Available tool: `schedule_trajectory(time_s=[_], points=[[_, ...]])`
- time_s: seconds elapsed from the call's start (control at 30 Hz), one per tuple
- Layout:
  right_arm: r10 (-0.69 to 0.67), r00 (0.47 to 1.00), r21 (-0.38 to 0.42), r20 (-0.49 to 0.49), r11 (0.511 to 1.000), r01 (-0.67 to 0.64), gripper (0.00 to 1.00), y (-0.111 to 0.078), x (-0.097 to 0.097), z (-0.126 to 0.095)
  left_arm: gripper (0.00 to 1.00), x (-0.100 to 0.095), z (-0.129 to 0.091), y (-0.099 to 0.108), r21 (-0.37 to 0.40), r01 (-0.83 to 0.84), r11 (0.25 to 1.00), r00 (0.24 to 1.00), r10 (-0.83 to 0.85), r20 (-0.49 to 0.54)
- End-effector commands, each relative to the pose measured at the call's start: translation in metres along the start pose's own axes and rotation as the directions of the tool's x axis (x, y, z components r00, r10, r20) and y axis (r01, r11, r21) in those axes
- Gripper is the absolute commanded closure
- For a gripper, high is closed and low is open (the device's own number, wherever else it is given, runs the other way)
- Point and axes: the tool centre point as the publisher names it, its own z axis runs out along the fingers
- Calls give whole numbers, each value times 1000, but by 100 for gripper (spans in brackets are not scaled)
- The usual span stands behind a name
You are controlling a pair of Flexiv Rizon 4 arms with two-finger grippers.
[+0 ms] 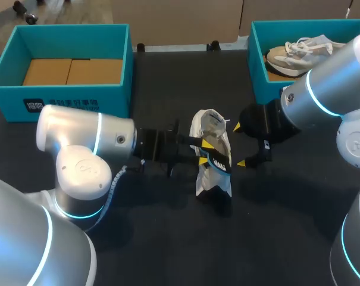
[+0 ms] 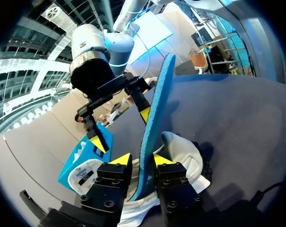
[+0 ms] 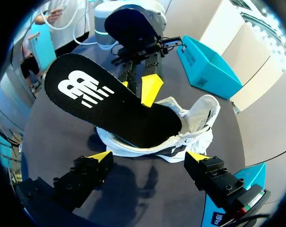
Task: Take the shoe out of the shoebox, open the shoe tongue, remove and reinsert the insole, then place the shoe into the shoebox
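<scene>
Mid-table, on the dark table (image 1: 168,250), a white shoe (image 1: 210,179), lying between the two grippers. Left gripper (image 2: 142,160) pinching the insole (image 2: 158,109) edge-on, one yellow tip pressed flat against each face. Insole tilted up and away from the shoe, lower end tucked at the shoe's opening, the rest clear of it in the air; blue along the edge and underside in the left wrist view, black on the top face with a white logo in the right wrist view. Left arm in from the left side of the head view, reaching level across the table to the shoe. Right gripper (image 3: 148,157) spread wide, gripping nothing, just beside the shoe on its right in the head view, both fingers apart from shoe and insole alike; shoe and insole just ahead of it in its own wrist view. At the table's far left corner, a teal left shoebox (image 1: 66,98), only bare brown cardboard inside. At the far right corner, a teal right shoebox (image 1: 257,65) holding a second shoe (image 1: 296,55), grey and white with white laces, well apart from the grippers
</scene>
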Motion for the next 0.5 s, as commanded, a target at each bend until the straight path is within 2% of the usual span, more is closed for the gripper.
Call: schedule_trajectory(time_s=[0.03,0.2,0.27,0.5], points=[[0,1000,4,3,1000,0,0,1,1,1,74,-2,3,-2,-13,-1,1000,999,1,-34],[0,1000,4,3,1000,0,0,1,1,1,82,4,10,-1,-14,-2,1000,998,1,-59],[0,1000,4,3,1000,0,0,1,1,1,97,7,13,1,-20,-9,1000,998,7,-67],[0,1000,4,3,1000,0,0,1,1,1,100,9,12,9,-64,-46,997,998,44,-38]])
